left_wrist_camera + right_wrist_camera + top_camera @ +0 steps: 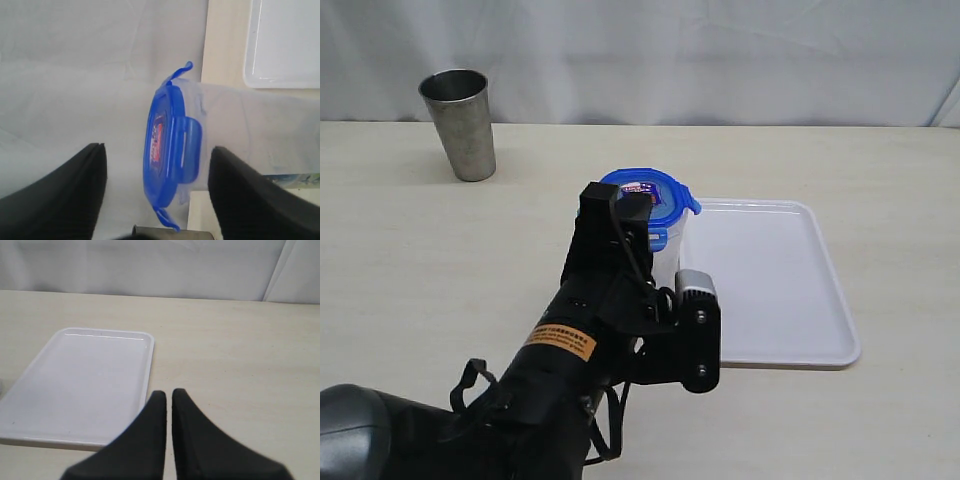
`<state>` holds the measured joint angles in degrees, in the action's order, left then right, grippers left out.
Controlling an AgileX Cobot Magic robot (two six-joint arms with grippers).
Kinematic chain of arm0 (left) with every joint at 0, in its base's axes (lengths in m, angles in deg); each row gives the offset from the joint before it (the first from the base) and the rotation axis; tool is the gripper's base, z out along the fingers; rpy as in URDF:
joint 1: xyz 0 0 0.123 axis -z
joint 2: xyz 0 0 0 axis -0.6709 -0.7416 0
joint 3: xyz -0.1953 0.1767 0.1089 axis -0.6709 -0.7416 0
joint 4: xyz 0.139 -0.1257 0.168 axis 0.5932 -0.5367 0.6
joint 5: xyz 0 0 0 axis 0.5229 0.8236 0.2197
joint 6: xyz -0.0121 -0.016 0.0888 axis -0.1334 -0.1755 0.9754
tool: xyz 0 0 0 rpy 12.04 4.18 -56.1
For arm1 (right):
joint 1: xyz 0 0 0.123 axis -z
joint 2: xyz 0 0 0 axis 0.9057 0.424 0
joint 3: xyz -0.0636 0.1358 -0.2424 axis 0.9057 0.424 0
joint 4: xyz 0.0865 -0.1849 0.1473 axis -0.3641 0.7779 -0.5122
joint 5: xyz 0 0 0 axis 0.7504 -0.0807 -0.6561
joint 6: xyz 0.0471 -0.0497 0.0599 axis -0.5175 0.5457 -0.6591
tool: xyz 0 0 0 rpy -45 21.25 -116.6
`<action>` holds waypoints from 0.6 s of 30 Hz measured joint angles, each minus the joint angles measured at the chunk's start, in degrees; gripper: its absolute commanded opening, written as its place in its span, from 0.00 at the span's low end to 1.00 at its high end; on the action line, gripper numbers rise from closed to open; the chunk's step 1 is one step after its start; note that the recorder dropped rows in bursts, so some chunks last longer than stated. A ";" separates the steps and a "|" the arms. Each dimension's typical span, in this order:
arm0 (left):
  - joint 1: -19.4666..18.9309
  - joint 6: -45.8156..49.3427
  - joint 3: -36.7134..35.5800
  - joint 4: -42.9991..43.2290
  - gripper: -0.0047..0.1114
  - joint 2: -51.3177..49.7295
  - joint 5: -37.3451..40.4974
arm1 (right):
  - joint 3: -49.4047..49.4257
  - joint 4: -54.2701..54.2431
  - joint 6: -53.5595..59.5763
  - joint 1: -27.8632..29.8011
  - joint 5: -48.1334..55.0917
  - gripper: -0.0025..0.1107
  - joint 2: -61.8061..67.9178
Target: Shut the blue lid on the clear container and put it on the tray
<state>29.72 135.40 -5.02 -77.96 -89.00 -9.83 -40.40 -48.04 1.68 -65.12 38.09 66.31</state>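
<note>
While the blue lid (648, 190) sits on top of the clear container (668, 262), the closing looks only partly done: one snap flap is folded down on the side facing the left wrist camera, two others stick out unlatched, and the fourth I cannot see. Left tool (156, 146) has its jaws spread on either side of the lid, clear gaps both ways, gripping nothing. Right tool (168, 391) is closed and empty, near the tray's edge. The container stands upright on the bench (420, 250), just beside the tray (770, 280) but not on it, so latching and the move across remain. Count: one lid, one container, one tray, one steel cup (460, 120) well apart at the back, two tools
</note>
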 measured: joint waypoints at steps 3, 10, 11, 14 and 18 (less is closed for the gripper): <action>0.00 0.00 0.00 -1.63 0.54 0.00 0.00 | 0.00 0.00 0.00 0.00 0.00 0.06 0.00; 0.00 -0.12 0.00 -2.81 0.54 0.00 0.10 | 0.00 0.00 0.00 0.00 0.00 0.06 0.00; 0.00 -0.12 0.00 -2.81 0.54 0.00 0.22 | 0.00 0.00 0.00 0.00 0.00 0.06 0.00; 0.00 -0.12 0.00 -3.03 0.54 0.00 0.63 | 0.00 0.00 0.00 0.00 0.00 0.06 0.00; 0.00 -0.89 0.00 -3.14 0.54 0.00 1.15 | 0.00 0.00 0.00 0.00 0.00 0.06 0.00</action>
<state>29.72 134.51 -5.02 -81.10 -89.00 -8.67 -40.40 -48.04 1.68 -65.12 38.09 66.31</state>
